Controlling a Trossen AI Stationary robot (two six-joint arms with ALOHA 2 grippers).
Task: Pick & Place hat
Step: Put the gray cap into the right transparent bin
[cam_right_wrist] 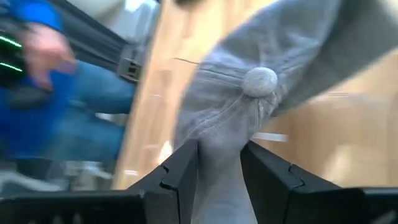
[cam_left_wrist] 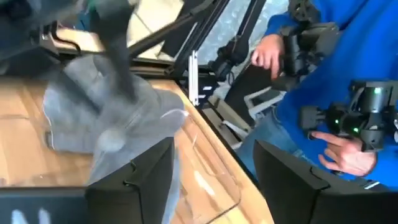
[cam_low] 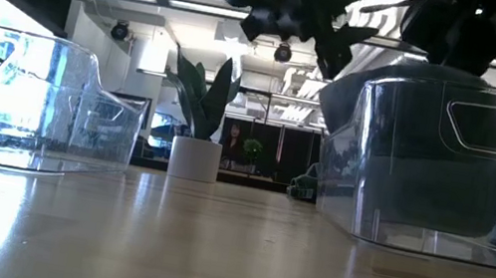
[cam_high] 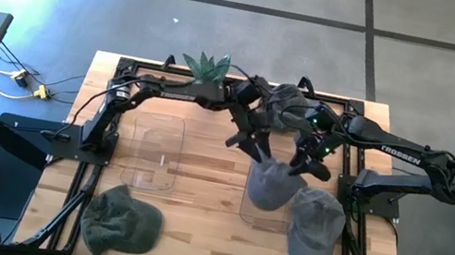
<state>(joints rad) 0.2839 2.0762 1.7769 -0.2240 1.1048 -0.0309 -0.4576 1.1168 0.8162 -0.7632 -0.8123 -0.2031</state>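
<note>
A grey hat (cam_high: 274, 183) sits in the clear bin (cam_high: 262, 210) right of the table's middle. In the low view the grey hat (cam_low: 407, 156) fills that bin and its top rises above the rim. My right gripper (cam_high: 305, 165) comes at the hat from the right and is part open at its cloth (cam_right_wrist: 217, 155). My left gripper (cam_high: 250, 146) hovers open at the hat's left side. Its two fingers (cam_left_wrist: 134, 180) stand wide apart, with the hat (cam_left_wrist: 106, 112) just ahead. Whether they touch it, I cannot tell. My right gripper holds its two fingers part open at the hat's crown (cam_right_wrist: 219, 146), just beside the top button (cam_right_wrist: 259, 81). The fingers slant down from the table's right side. The hat's lower part rests inside the clear bin.
A second grey hat (cam_high: 315, 227) lies on the table right of the bin, and a green hat (cam_high: 122, 220) lies at the near left. Another clear bin (cam_high: 153, 152) stands left of centre. A potted plant (cam_high: 205, 67) is at the far edge. A person in blue (cam_left_wrist: 323, 93) stands beyond the table.
</note>
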